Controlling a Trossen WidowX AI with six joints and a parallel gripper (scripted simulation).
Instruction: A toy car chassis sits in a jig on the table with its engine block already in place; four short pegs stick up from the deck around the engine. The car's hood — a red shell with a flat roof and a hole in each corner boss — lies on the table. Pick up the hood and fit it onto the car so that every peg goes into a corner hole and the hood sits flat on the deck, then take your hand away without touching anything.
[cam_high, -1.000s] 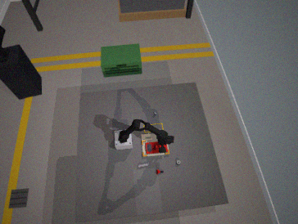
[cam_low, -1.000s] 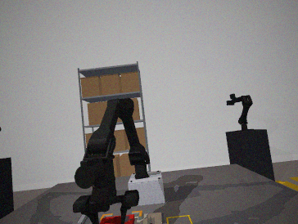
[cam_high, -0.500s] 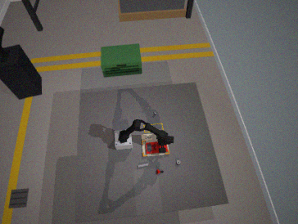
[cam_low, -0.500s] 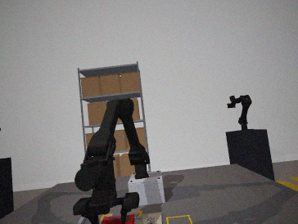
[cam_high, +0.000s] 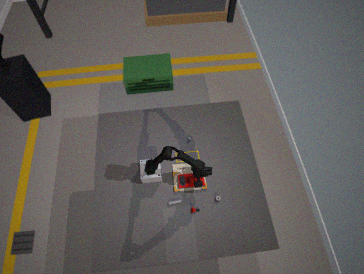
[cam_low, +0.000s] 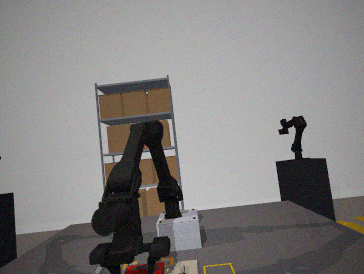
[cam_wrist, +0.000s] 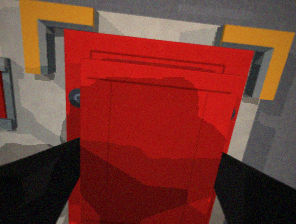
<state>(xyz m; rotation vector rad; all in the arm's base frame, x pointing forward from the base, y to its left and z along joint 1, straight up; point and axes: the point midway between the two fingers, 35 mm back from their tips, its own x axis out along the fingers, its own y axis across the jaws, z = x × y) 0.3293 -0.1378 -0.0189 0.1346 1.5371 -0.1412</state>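
Note:
The red hood (cam_wrist: 150, 120) fills the middle of the wrist view, lying over the red chassis (cam_wrist: 160, 44), whose front deck and one side with a dark wheel show past its edges. My gripper (cam_wrist: 149, 150) (cam_high: 198, 183) is shut on the hood, one black finger at each long side. The chassis sits between the orange corner brackets of the jig (cam_wrist: 280, 42). The hood looks roughly in line with the chassis, low over the deck. The engine block, pegs and corner holes are hidden, so I cannot tell whether the hood sits flat.
A grey-edged holder (cam_wrist: 11, 117) with something red in it stands left in the wrist view. In the top view, a grey cylinder (cam_high: 174, 202), a small red part (cam_high: 194, 210) and a small round part (cam_high: 218, 198) lie near the jig. A yellow outline (cam_high: 199, 154) marks the table behind.

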